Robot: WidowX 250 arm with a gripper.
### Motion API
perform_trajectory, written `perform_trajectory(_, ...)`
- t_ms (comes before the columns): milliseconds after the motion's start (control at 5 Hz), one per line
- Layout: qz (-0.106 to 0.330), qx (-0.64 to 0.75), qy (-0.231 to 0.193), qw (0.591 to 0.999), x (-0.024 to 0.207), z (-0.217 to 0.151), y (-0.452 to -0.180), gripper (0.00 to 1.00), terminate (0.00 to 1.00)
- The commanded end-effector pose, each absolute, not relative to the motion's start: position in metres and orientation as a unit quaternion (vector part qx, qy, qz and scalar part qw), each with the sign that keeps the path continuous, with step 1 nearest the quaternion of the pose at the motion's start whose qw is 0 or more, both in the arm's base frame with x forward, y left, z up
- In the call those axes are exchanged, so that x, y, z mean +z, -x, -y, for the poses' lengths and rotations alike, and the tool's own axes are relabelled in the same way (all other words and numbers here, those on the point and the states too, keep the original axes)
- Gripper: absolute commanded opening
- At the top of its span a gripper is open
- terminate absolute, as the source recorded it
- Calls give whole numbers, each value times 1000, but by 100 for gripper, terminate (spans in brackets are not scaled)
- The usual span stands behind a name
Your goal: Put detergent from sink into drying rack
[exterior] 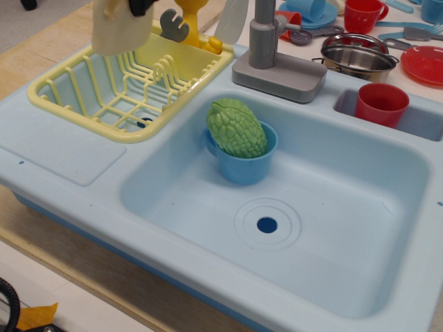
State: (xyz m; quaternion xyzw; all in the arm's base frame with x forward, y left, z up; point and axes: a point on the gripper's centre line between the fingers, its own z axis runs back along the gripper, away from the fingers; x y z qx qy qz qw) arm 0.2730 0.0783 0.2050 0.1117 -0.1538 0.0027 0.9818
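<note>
The cream detergent bottle (116,29) hangs in the air over the far left part of the pale yellow drying rack (83,104), at the top left of the view. Only a small black piece of my gripper (139,5) shows at the top edge, on the bottle's upper end; it holds the bottle, and the rest of the arm is out of view. The light-blue sink (332,207) with its dark-blue drain hole (267,225) fills the middle and right.
A blue cup (243,164) holding a bumpy green vegetable (237,127) stands in the sink's far left corner. The grey faucet (266,41) rises behind it. A red cup (381,104) sits in the side compartment. A metal bowl (358,59) and red dishes lie beyond.
</note>
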Motion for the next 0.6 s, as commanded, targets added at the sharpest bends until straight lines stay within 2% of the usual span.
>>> perform_trajectory(0, 165, 2, -116, 979, 211, -80, -274, 100, 0)
perform_trajectory(200, 165, 2, -116, 979, 211, -80, -274, 100, 0)
perform_trajectory(400, 165, 2, -116, 979, 211, -80, -274, 100, 100)
